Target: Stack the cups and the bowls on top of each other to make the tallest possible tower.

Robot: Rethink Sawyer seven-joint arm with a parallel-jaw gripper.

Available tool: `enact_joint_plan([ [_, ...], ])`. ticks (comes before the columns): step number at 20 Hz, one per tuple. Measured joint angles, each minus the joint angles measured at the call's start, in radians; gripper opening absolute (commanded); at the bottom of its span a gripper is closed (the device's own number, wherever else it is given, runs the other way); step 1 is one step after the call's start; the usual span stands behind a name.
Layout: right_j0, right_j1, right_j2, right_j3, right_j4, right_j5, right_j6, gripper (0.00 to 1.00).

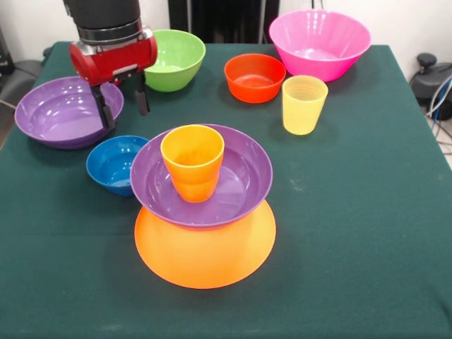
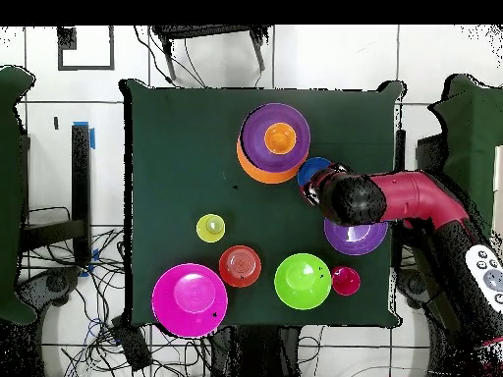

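Observation:
The tower stands mid-table: an upturned yellow-orange bowl (image 1: 205,254) (image 2: 251,165) carries a purple bowl (image 1: 240,180) (image 2: 257,133), and an orange cup (image 1: 192,161) (image 2: 280,137) stands upright in that bowl. My gripper (image 1: 127,119) hangs open and empty above the small blue bowl (image 1: 113,164) (image 2: 310,170). It does not touch that bowl. Loose pieces are a green bowl (image 1: 175,58) (image 2: 303,281), an orange-red bowl (image 1: 254,76) (image 2: 240,265), a pink bowl (image 1: 319,42) (image 2: 189,299), a yellow cup (image 1: 304,104) (image 2: 210,228) and a red-pink cup (image 2: 345,281).
The dark green tablecloth (image 1: 353,212) covers the whole table. In the overhead view the arm (image 2: 413,201) reaches in from the right edge, over the second purple bowl. Cables lie on the floor beyond the table's sides.

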Motion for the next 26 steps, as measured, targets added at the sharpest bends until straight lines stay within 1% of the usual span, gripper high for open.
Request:
enact_joint_plan([
  [7,-0.018,0.013,-0.021,0.036,-0.029,-0.071,0.000,1.00],
  [14,-0.030,0.045,-0.036,0.059,-0.030,-0.132,0.000,1.00],
  [26,-0.022,0.118,-0.065,0.073,-0.032,-0.252,0.000,1.00],
])
